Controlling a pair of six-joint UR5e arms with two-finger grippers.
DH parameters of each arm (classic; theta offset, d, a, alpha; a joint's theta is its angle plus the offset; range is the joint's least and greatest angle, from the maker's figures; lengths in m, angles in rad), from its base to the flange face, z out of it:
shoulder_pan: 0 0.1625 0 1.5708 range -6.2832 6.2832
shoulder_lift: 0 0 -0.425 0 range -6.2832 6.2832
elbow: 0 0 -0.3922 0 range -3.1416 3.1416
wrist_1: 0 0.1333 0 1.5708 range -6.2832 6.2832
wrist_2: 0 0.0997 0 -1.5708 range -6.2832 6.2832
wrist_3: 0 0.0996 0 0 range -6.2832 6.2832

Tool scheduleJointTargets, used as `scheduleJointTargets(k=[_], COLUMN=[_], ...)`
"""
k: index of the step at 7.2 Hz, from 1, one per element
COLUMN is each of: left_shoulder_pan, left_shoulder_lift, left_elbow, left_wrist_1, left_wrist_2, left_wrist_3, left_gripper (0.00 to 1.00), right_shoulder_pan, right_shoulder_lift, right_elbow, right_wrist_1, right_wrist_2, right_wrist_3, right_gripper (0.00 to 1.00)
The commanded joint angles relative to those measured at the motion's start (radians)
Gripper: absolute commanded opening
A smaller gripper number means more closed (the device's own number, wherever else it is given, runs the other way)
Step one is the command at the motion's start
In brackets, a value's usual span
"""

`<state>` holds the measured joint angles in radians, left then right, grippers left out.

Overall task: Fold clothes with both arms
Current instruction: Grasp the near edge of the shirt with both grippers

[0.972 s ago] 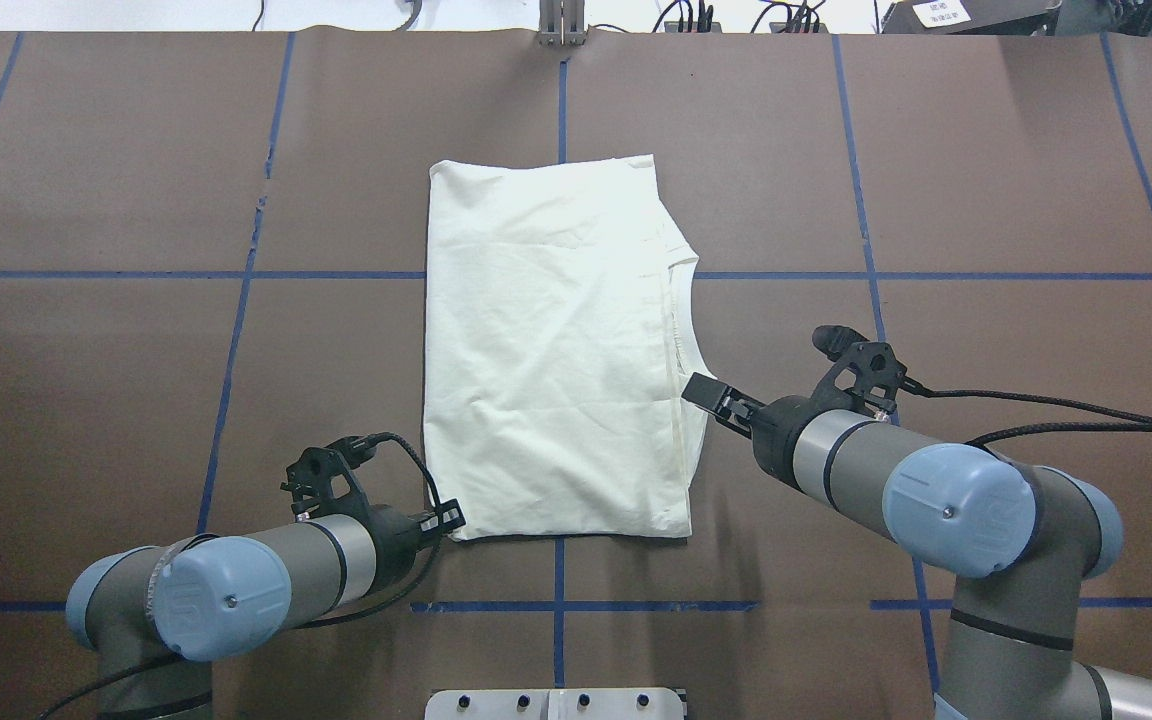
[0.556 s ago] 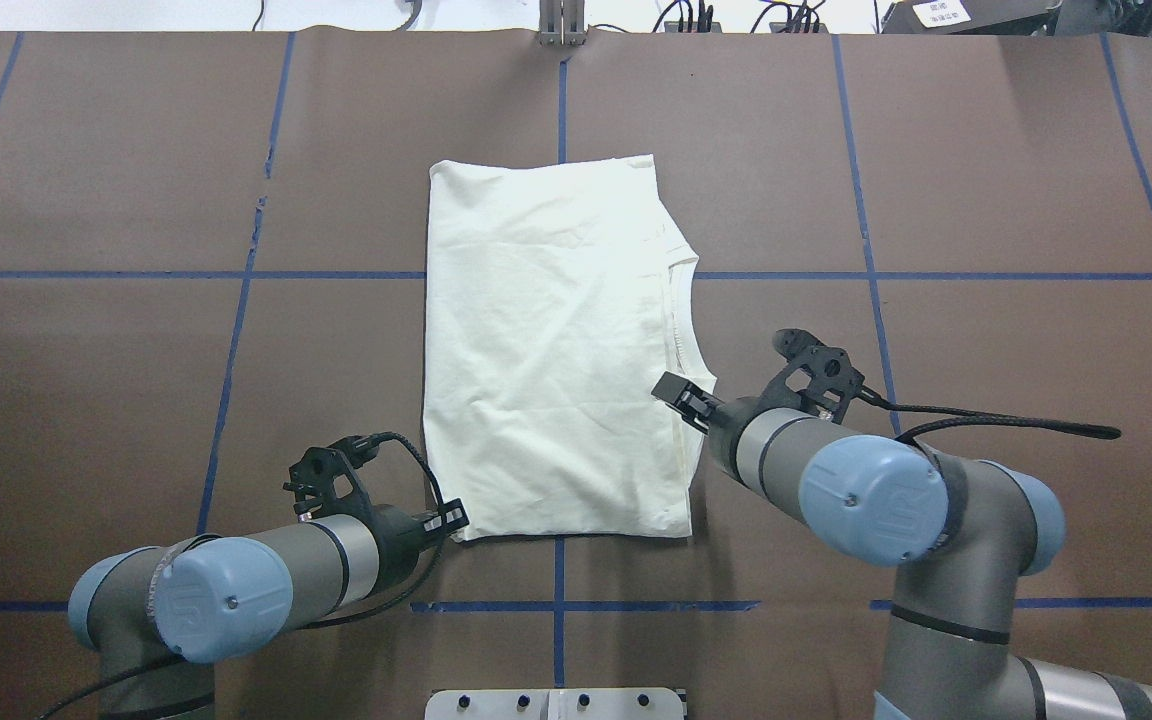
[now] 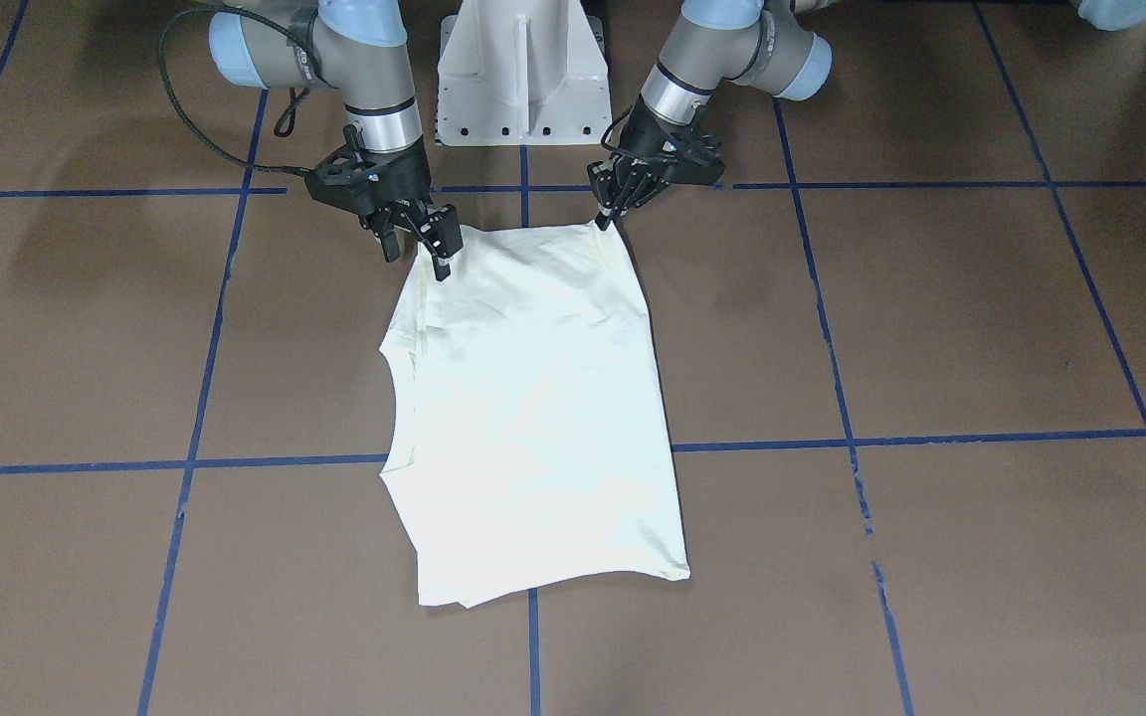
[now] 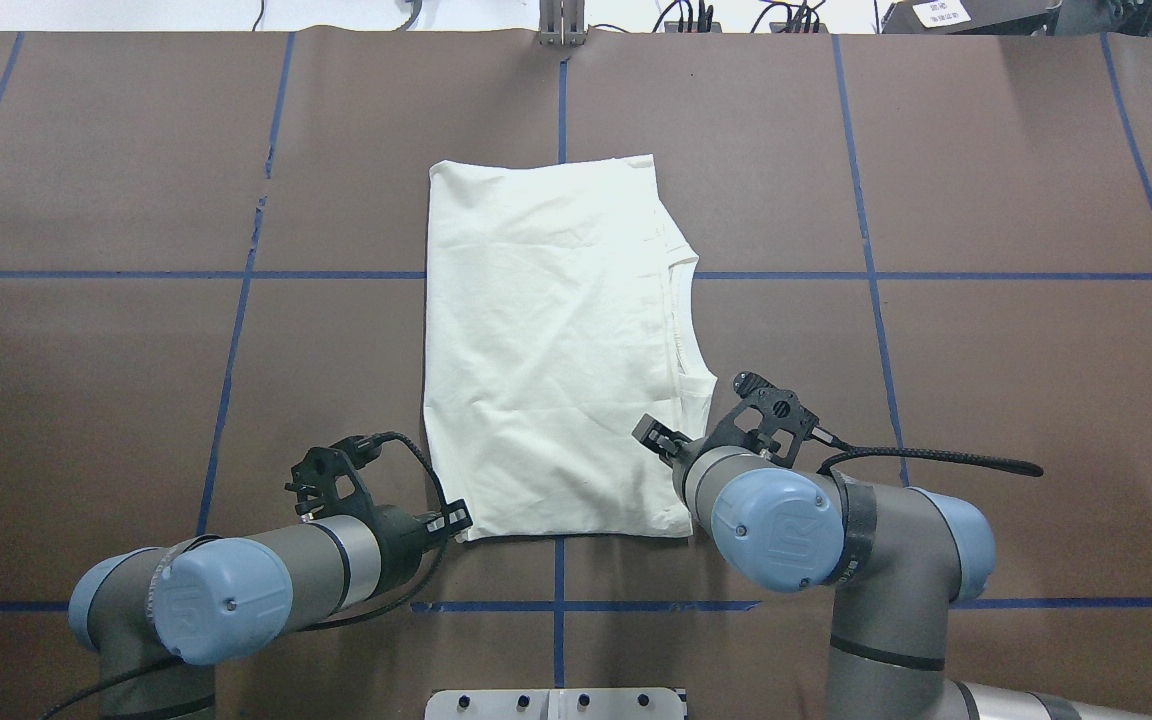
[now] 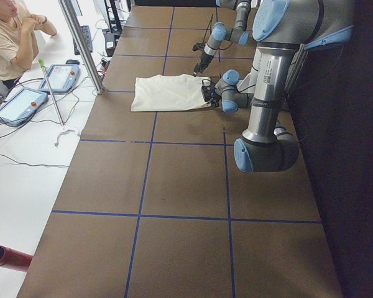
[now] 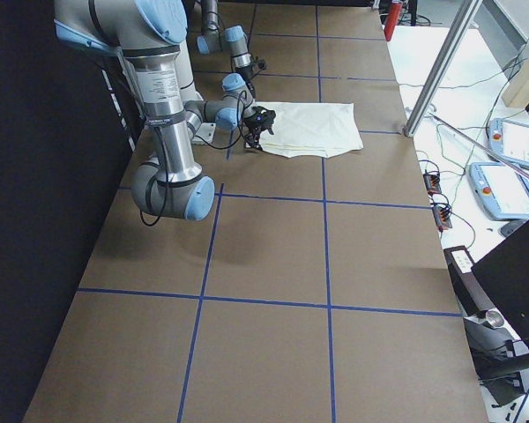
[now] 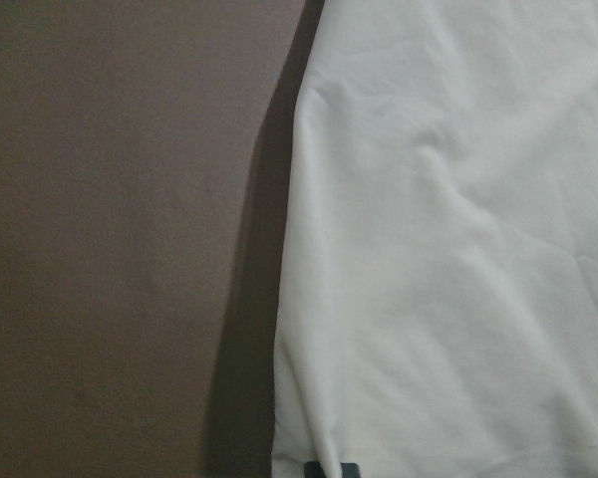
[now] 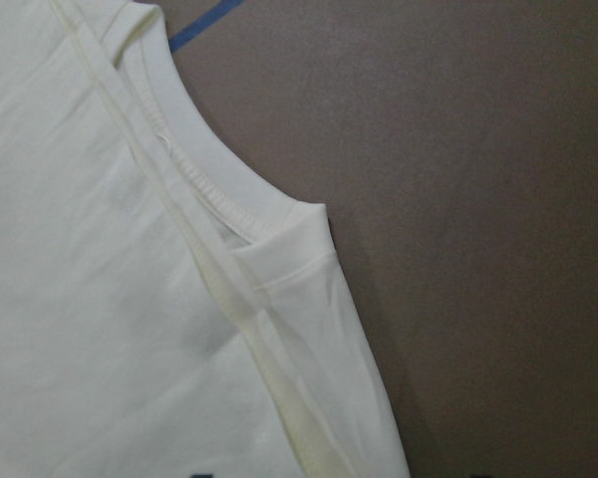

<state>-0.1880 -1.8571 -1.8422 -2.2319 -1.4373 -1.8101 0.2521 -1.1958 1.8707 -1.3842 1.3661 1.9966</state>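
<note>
Right arm (image 4: 786, 520) drawn back toward near side since a second ago; left arm (image 4: 226, 595) barely shifted. Left gripper (image 4: 453, 518) low at near-left corner of T-shirt (image 4: 546, 350), jaws together, pinching that corner. T-shirt folded, plain cream side up, flat mid-surface (image 4: 136, 400), collar edge on right. Right gripper (image 3: 417, 262) at near-right shoulder edge, jaws apart, one prong over cloth, other beside it.

Shirt (image 4: 546, 350) plain cream all over — table (image 4: 136, 150) brown w/ blue tape grid (image 4: 86, 273). Arms (image 4: 336, 555) grey metal, lt-blue joint caps (image 4: 221, 600) — base (image 3: 523, 70) flat white.
</note>
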Motion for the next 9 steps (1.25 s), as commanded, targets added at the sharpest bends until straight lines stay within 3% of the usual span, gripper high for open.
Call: scheduleJointTargets(k=[1, 3, 4, 6, 9], left_shoulder_pan=[0.001, 0.001, 0.001, 0.001, 0.001], left_shoulder_lift=[-0.001, 0.001, 0.001, -0.001, -0.001], left_elbow=[-0.002, -0.002, -0.002, -0.002, -0.003], left_wrist_1=[0.000, 0.000, 0.000, 0.000, 0.000], left_wrist_2=[0.000, 0.000, 0.000, 0.001, 0.002], left_wrist_3=[0.000, 0.000, 0.000, 0.000, -0.002], left_gripper=[0.00, 0.00, 0.00, 0.00, 0.00], right_shoulder_pan=[-0.031, -0.043, -0.043, -0.043, -0.050], right_shoulder_lift=[-0.002, -0.001, 0.005, 0.016, 0.013], right_elbow=[-0.007, -0.007, -0.004, -0.004, -0.007], right_wrist_1=[-0.006, -0.039, -0.039, -0.036, -0.038], right_wrist_2=[0.001, 0.001, 0.001, -0.001, -0.010], right_wrist_3=[0.004, 0.002, 0.004, 0.010, 0.014], right_gripper=[0.84, 0.81, 0.73, 0.26, 0.25])
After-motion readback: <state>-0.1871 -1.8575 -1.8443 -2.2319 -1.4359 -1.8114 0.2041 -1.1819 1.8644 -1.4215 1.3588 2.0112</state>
